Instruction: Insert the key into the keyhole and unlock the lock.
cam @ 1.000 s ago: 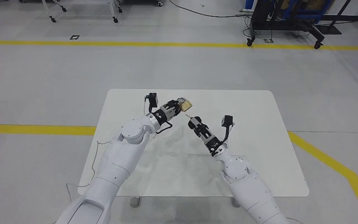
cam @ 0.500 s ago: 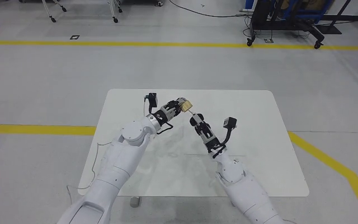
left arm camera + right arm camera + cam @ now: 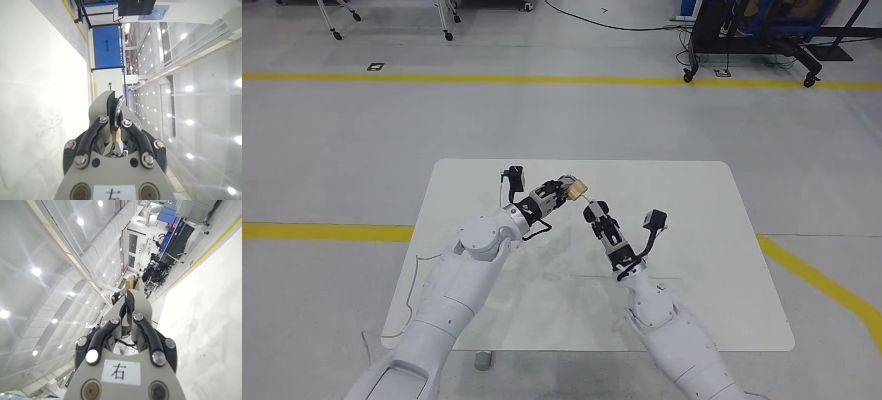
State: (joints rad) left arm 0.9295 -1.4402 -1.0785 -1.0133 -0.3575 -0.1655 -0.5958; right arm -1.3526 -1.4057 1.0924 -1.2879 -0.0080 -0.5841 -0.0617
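The left claw (image 3: 564,188) is clamped shut on the lock (image 3: 576,187). The lock's brass body juts out past the claw's end, roughly in line with it and facing the other arm. Just off that body is the key (image 3: 587,203). Its thin blade slants along the right claw's line and points at the lock, but whether the tip touches the brass cannot be told. The right claw (image 3: 591,211) is closed on the key's head. Both claws hang above the white table (image 3: 692,290).

Factory-floor robotics lab, grey polished floor (image 3: 392,140) with yellow lane stripes (image 3: 542,77), black wheeled equipment rack (image 3: 757,45) upper right, round ceiling lights (image 3: 189,88) on high white roof.
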